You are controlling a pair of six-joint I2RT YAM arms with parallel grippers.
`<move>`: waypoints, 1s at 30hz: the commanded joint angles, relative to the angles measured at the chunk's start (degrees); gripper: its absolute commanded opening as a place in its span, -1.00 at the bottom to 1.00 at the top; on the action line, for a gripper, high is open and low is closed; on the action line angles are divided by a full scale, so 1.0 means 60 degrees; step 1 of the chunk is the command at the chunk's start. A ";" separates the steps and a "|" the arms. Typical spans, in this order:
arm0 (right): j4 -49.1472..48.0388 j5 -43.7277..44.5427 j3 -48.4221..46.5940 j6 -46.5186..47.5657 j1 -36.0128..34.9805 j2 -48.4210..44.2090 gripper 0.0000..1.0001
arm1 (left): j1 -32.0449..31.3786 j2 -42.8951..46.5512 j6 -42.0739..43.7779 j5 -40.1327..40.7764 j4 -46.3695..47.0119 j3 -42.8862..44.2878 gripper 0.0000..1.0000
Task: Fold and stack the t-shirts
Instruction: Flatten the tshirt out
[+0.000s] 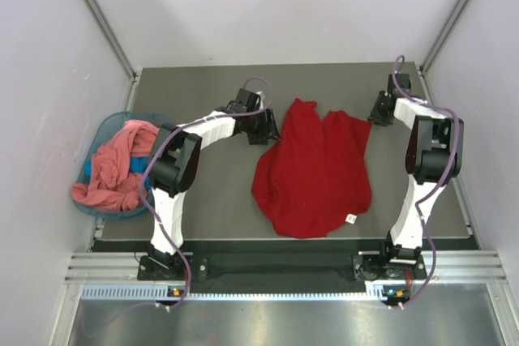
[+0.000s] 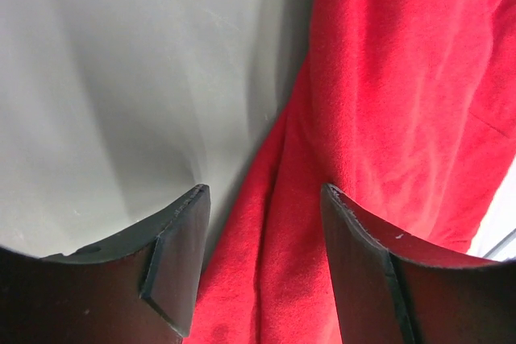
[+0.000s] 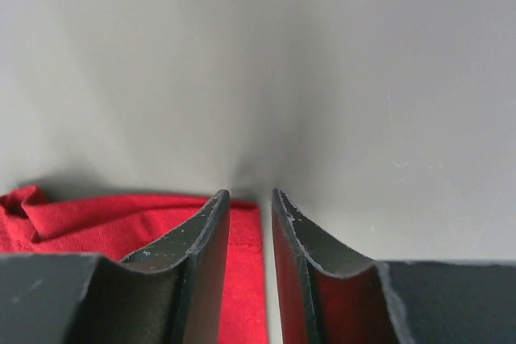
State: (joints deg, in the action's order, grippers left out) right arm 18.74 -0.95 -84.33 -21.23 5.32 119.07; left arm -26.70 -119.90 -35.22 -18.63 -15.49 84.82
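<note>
A deep red t-shirt point(image 1: 312, 169) lies crumpled flat mid-table, its small white label point(image 1: 351, 218) near the front right hem. My left gripper point(image 1: 263, 127) sits at the shirt's upper left edge. In the left wrist view it point(image 2: 262, 191) stands open wide over a fold of red cloth point(image 2: 387, 94), gripping nothing. My right gripper point(image 1: 381, 111) is at the shirt's upper right corner. In the right wrist view it point(image 3: 250, 195) has its jaws narrowly apart, with the red corner point(image 3: 242, 279) lying in the gap, not pinched. A salmon-pink t-shirt point(image 1: 113, 169) is heaped in the basket.
The teal plastic basket point(image 1: 104, 129) stands at the table's left edge, partly overhanging it. Grey table point(image 1: 203, 200) shows around the red shirt. Walls with metal rails close in on the left, right and back.
</note>
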 commanded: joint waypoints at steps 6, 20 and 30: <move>0.0611 0.0406 0.0565 0.0081 -0.0242 -0.0494 -0.43 | -0.0150 0.0616 0.0230 0.0804 -0.0421 -0.0279 0.22; 0.0671 0.0861 -0.0123 0.0565 -0.0257 -0.0711 -1.00 | -0.0545 0.1321 0.0802 0.2256 -0.1550 -0.0615 0.25; 0.1620 0.2164 -0.0095 0.0448 -0.0257 -0.3144 -1.00 | -0.0721 0.1830 0.0231 0.3017 -0.2061 -0.1361 -1.00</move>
State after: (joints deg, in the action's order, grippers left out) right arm 25.63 7.25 -82.63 -19.07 4.27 104.77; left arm -31.00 -114.24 -33.04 -4.23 -24.99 78.50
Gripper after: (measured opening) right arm 0.006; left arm 0.018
